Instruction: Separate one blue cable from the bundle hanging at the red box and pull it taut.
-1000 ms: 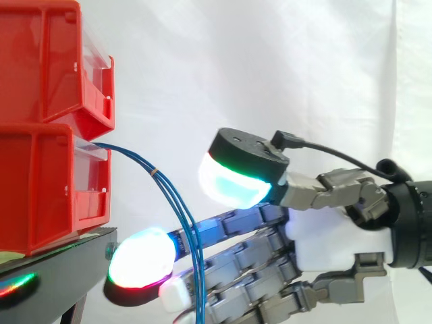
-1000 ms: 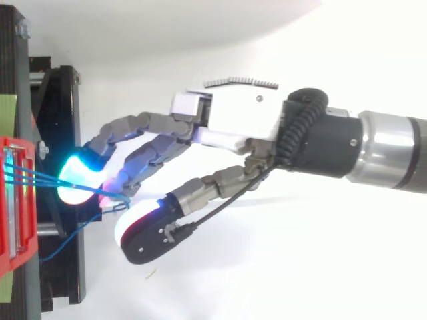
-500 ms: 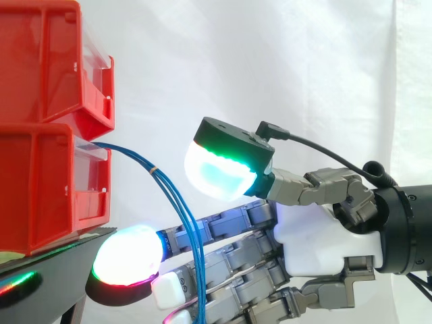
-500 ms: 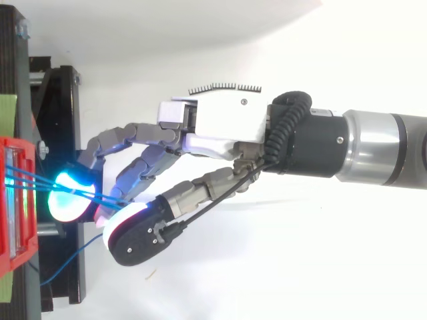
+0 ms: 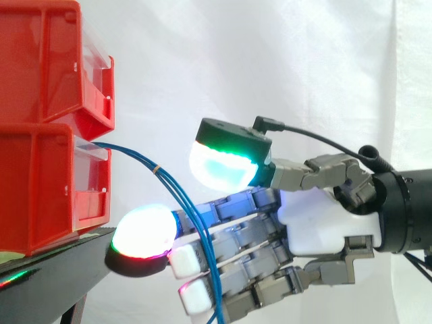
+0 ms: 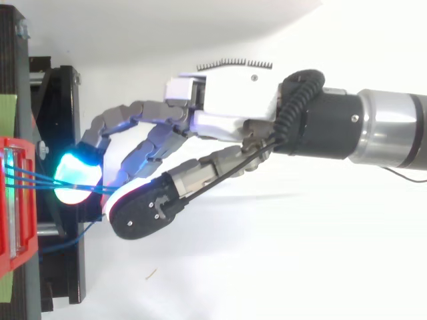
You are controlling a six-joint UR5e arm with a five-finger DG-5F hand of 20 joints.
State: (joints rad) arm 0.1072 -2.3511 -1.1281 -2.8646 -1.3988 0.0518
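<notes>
Cables droop from the red box at frame left, draped across my hand's loosely spread fingers, nothing pinched. Separation is under way, I judge; next, pinch one strand and draw back.

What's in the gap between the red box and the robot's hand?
The blue cables cross it, running from the red box down to the hand; the side view shows it.
</notes>
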